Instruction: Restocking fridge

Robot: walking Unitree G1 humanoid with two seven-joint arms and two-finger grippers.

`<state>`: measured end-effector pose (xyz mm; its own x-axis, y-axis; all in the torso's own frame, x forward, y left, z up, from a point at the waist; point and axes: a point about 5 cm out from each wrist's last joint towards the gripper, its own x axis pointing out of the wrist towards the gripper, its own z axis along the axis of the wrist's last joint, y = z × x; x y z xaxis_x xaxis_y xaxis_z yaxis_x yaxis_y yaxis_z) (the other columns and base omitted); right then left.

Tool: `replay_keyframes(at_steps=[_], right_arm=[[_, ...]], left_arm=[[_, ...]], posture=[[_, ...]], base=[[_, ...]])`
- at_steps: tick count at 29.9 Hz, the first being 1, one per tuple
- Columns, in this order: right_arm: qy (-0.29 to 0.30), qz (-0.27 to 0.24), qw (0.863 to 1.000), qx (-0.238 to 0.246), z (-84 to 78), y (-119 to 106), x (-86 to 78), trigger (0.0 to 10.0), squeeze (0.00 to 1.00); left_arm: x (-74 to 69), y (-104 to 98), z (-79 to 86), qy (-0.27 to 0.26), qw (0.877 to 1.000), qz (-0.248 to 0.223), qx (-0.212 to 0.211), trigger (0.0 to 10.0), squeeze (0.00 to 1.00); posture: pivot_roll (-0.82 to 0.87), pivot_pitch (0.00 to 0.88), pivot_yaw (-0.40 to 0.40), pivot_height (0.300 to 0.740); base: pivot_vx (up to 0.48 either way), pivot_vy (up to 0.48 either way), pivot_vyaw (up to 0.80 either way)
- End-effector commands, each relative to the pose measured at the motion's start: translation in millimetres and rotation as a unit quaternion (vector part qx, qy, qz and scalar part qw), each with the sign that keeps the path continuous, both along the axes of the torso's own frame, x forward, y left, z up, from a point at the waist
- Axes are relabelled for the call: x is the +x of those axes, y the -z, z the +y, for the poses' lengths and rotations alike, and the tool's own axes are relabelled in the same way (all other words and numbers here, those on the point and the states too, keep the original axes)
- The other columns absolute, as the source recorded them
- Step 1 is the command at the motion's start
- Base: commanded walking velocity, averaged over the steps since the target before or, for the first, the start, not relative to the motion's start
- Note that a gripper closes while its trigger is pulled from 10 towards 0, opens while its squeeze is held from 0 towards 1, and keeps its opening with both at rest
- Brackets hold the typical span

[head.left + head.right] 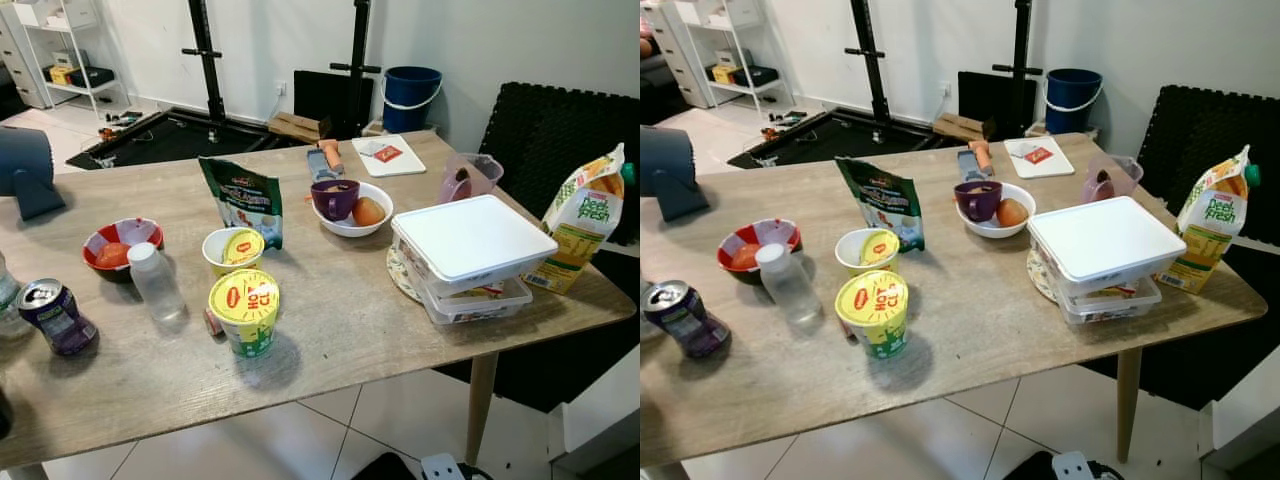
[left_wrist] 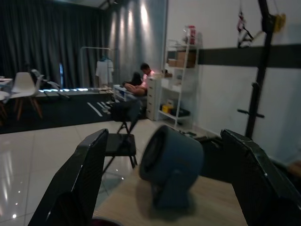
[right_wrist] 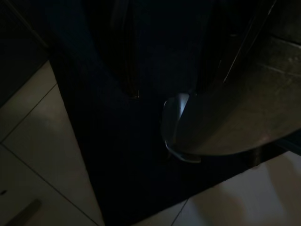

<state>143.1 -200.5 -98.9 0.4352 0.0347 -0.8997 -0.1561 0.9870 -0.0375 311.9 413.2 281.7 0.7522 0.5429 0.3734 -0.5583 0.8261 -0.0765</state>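
On the wooden table (image 1: 330, 340) stand a juice carton (image 1: 585, 215), two stacked white lidded containers (image 1: 470, 245), a white bowl (image 1: 375, 222) with a purple cup (image 1: 335, 198) and an orange fruit, a green packet (image 1: 243, 200), a yellow-lidded noodle cup (image 1: 245, 310), a smaller cup (image 1: 232, 250), a clear bottle (image 1: 155, 282) and a purple can (image 1: 57, 315). My left gripper (image 2: 165, 136) is open, its black fingers (image 2: 80, 183) spread wide, facing a blue fan (image 2: 171, 162) on the table's left end. The right wrist view is very dark, over floor tiles.
A red and white bowl (image 1: 122, 245), a pink jug (image 1: 468, 178) and a white board (image 1: 388, 155) also sit on the table. Behind it are a blue bucket (image 1: 410, 98), black stands and a black foam mat (image 1: 550, 130). White tiled floor lies in front.
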Motion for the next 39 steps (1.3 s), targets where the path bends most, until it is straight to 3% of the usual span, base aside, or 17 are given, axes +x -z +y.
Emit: replay_keyframes(at_steps=[1, 19, 24, 39], right_arm=[[0.0, 0.006, 1.0, -0.001, -1.5, 1.2, -4.1, 10.0, 0.0], [-0.003, 0.003, 1.0, -0.003, -2.5, 0.2, -1.6, 10.0, 0.0], [-0.004, 0.004, 1.0, -0.003, -1.9, 0.4, -2.0, 10.0, 0.0], [-0.003, 0.004, 1.0, -0.002, -0.4, 0.7, -2.1, 10.0, 0.0]], left_arm=[[6.2, 9.6, -4.4, 0.001, 1.0, 0.028, -0.014, 10.0, 0.0], [4.5, -2.1, 7.1, -0.073, 0.993, 0.064, -0.067, 10.0, 0.0], [5.5, 5.2, 7.9, -0.085, 0.987, 0.109, -0.076, 10.0, 0.0], [1.9, 8.5, 10.9, -0.113, 0.983, 0.114, -0.085, 10.0, 0.0]], posture=[[0.0, 0.074, 0.021, 0.74], [0.01, 0.071, 0.014, 0.74], [0.01, 0.071, 0.017, 0.74], [0.01, 0.07, 0.022, 0.74]], base=[[0.0, 0.0, 0.0], [0.0, 0.0, 0.0], [0.0, 0.0, 0.0], [0.0, 0.0, 0.0]])
